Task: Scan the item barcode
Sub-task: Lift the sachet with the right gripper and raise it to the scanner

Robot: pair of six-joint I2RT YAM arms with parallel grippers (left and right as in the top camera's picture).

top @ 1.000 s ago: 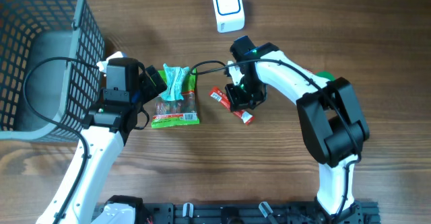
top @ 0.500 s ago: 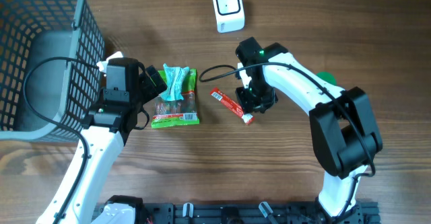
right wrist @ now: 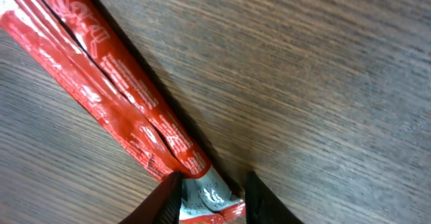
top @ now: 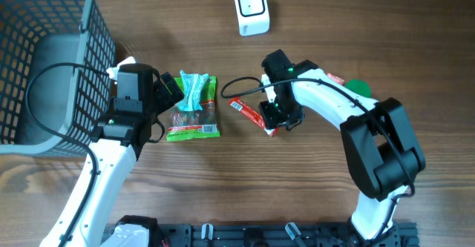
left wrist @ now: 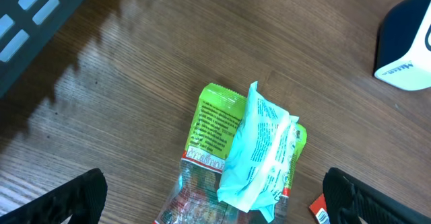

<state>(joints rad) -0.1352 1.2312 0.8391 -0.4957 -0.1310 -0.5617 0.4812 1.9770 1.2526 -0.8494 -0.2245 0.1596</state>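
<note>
The scan is not yet done. The red stick packet (top: 252, 116) lies flat on the table (top: 386, 32), well apart from the white scanner (top: 251, 8) at the far side. The right gripper (top: 276, 121) has its fingers on both sides of the packet's near right end; I cannot tell whether it pinches. The left gripper (top: 165, 102) is released, beside a green packet (top: 194, 110). What is left, I think: lift the packet and show it to the scanner.

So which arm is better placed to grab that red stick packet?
Right: the right gripper straddles one end of the red stick packet, while the left gripper hangs open by the green snack bag.
</note>
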